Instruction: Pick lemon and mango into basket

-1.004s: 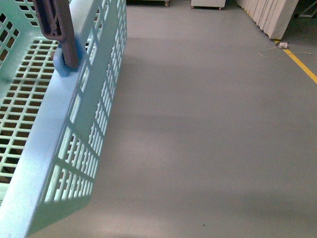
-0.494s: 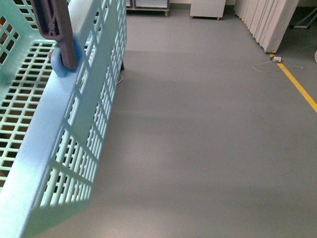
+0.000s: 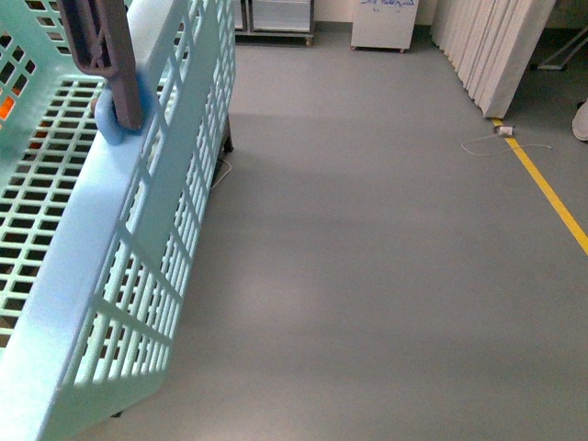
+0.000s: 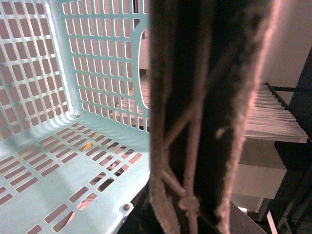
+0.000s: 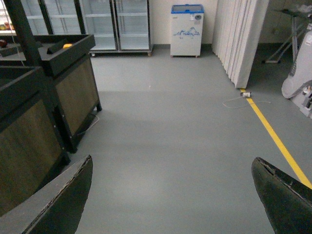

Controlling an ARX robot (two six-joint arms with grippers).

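Grey floor stretched beside basket (image 3: 119,230) | lemon nowhere in view | right gripper (image 5: 171,165) jaws spread, holding nothing | left gripper (image 4: 209,112) jaws: could not tell | risk: basket might swing on handle (image 3: 101,37), so fruit misses.

No word, number or brand can be read anywhere in these views. The white freezer (image 5: 185,24) carries a blue printed mark on its front (a wavy, mountain-like shape), too small to resolve into letters. In the front view the same mark is just as illegible.
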